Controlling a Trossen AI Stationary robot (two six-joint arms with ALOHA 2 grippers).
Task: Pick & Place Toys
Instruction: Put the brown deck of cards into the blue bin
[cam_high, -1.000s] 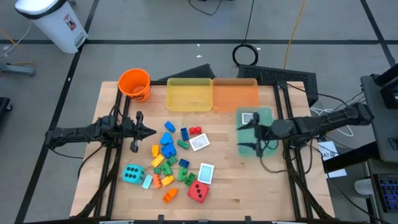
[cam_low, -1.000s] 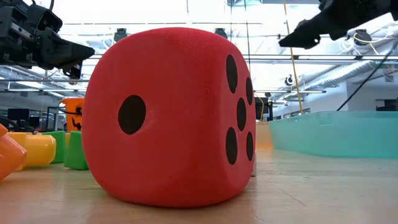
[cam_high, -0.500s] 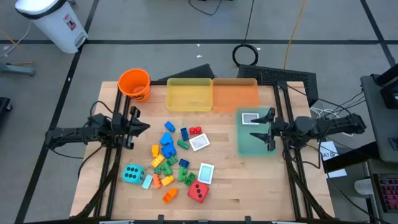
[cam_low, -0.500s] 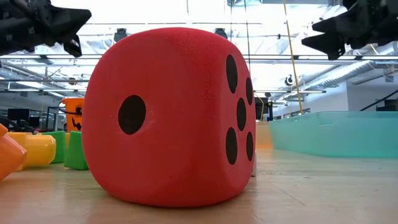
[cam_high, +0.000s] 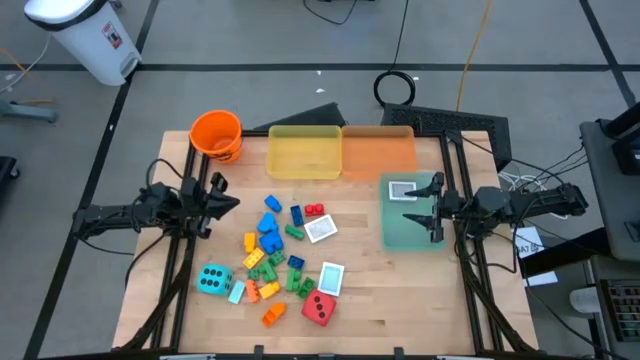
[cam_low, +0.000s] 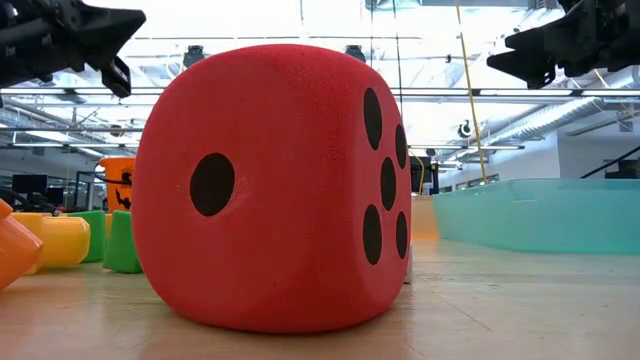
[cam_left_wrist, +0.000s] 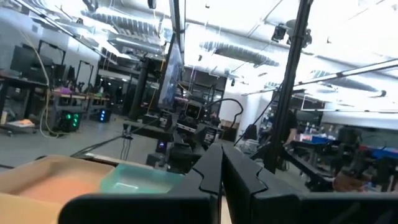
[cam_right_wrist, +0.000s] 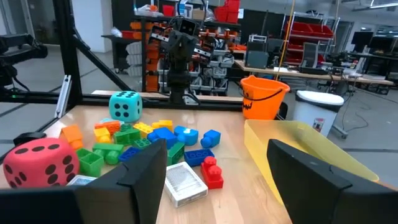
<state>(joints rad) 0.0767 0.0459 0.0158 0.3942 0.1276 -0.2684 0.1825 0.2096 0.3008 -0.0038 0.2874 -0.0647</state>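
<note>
Several small bricks in blue, yellow, green, orange and red lie in a loose heap at the table's middle. A cyan die and a red die rest on the wood near the front. Two white cards lie among the bricks, and a third card lies in the teal tray. My left gripper is shut and empty, hanging left of the heap. My right gripper is open and empty above the teal tray.
An orange bucket stands at the far left. A yellow tray and an orange tray lie along the far edge. In the low view the red die fills the foreground. Bare wood lies at the front right.
My left gripper has drawn back toward the table's left edge and risen. My right gripper has drawn back toward the table's right edge, still over the teal tray. For the last half second both have kept still. The toys have not moved.
</note>
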